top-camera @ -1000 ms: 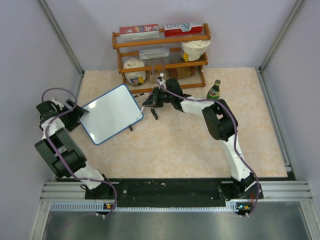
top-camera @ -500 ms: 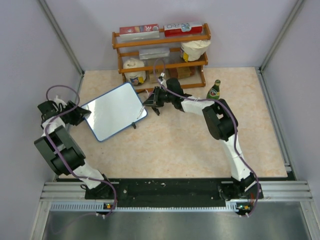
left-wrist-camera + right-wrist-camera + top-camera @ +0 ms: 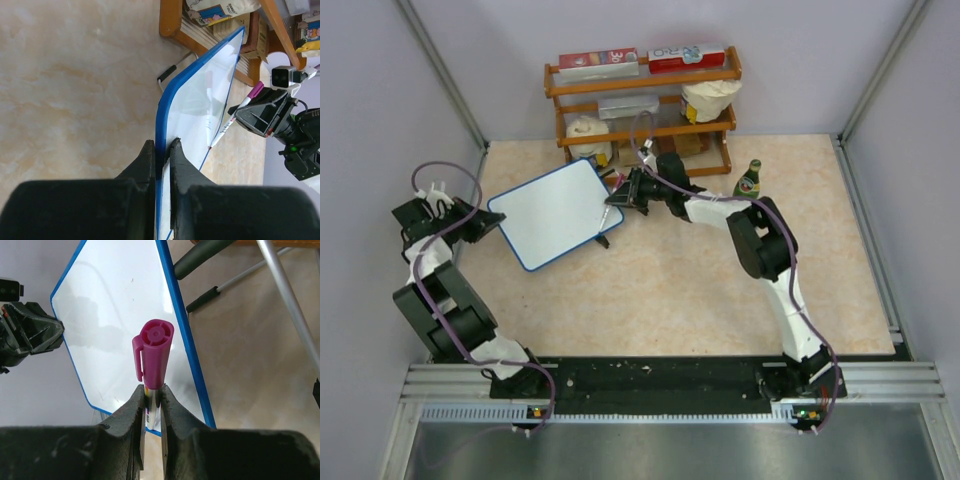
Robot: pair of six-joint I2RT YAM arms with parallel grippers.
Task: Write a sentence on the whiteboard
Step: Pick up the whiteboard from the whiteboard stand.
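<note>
The whiteboard [image 3: 557, 212], white with a thin blue frame, is held tilted off the table at the left. My left gripper [image 3: 485, 222] is shut on its left edge; in the left wrist view the fingers [image 3: 162, 147] pinch the blue frame [image 3: 200, 100]. My right gripper [image 3: 620, 197] is shut on a marker [image 3: 154, 352] with a magenta cap on its rear end. The marker [image 3: 232, 122] points down at the board's right edge [image 3: 115, 315], its tip at or just off the surface.
A wooden shelf rack [image 3: 640, 110] with boxes and bags stands at the back, close behind the board. A green bottle [image 3: 748, 180] is right of it. A black-tipped metal leg of a stand is by the rack's foot. Walls close both sides.
My left gripper closed on the whiteboard's edge. The board rose, turned and shifted toward the back right, nearer the marker. The right gripper barely moved.
</note>
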